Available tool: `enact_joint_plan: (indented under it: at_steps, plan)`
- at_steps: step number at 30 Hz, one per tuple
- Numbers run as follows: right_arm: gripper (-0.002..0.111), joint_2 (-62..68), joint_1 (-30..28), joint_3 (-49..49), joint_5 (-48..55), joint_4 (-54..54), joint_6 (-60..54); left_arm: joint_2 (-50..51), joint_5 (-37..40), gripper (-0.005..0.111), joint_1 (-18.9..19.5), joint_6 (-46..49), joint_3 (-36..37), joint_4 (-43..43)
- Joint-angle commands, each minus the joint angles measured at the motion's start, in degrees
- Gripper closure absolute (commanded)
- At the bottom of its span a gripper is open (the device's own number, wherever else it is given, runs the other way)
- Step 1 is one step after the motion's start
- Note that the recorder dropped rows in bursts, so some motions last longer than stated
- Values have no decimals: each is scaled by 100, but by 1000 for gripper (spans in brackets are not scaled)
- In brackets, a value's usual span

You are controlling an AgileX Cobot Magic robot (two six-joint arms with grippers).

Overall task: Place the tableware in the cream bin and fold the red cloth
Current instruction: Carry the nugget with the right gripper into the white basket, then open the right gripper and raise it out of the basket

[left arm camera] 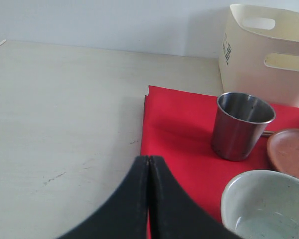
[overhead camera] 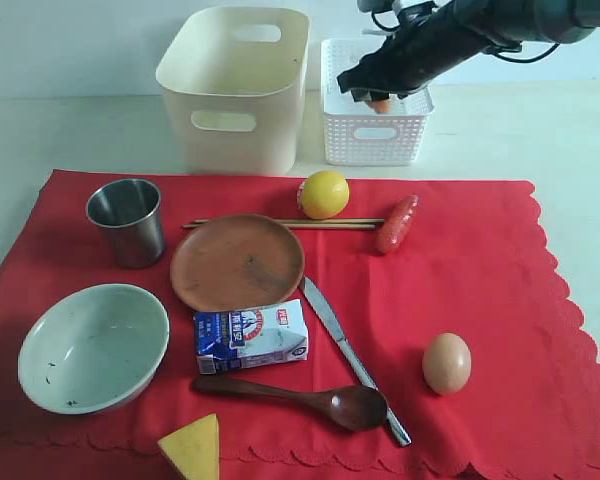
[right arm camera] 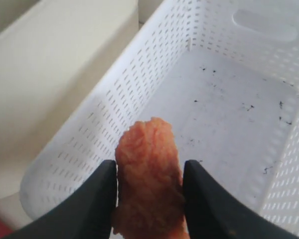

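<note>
Squarely over white basket (overhead camera: 376,130), right hand (overhead camera: 380,100)

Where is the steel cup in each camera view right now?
Exterior view: the steel cup stands at the left on the red cloth, beyond the bowl.
Left wrist view: the steel cup stands on the red cloth, between the bowl and the cream bin.
Right wrist view: not in it.
Shared landmark: the cream bin, behind the steel cup.

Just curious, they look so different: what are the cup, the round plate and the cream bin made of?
The cup looks like steel: grey, dully reflective. The round plate seems wooden, or wood-look: matte brown, faint grain. The cream bin looks like smooth moulded plastic: rounded corners, cut-out handles.
</note>
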Motion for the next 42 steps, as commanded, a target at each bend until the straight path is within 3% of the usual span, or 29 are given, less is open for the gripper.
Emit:
enact_joint_plan:
  at_steps: [1,9,19,24,33,42]
  plan:
    - [108,163,11,-72,24,-52,75,-35,-50,107,20,-1,18,-31]
    - [106,210,11,-108,393,-52,75,-35,-50,107,20,-1,18,-31]
    - [64,186,11,-108,464,-595,691,-35,-50,107,20,-1,18,-31]
    - [53,18,11,-108,464,-1198,1134,-35,-50,107,20,-1,18,-31]
    - [50,-486,11,-108,742,-1184,1205,-35,-50,107,20,-1,18,-31]
    - [50,-1057,11,-108,2129,-1195,1686,-35,-50,107,20,-1,18,-31]
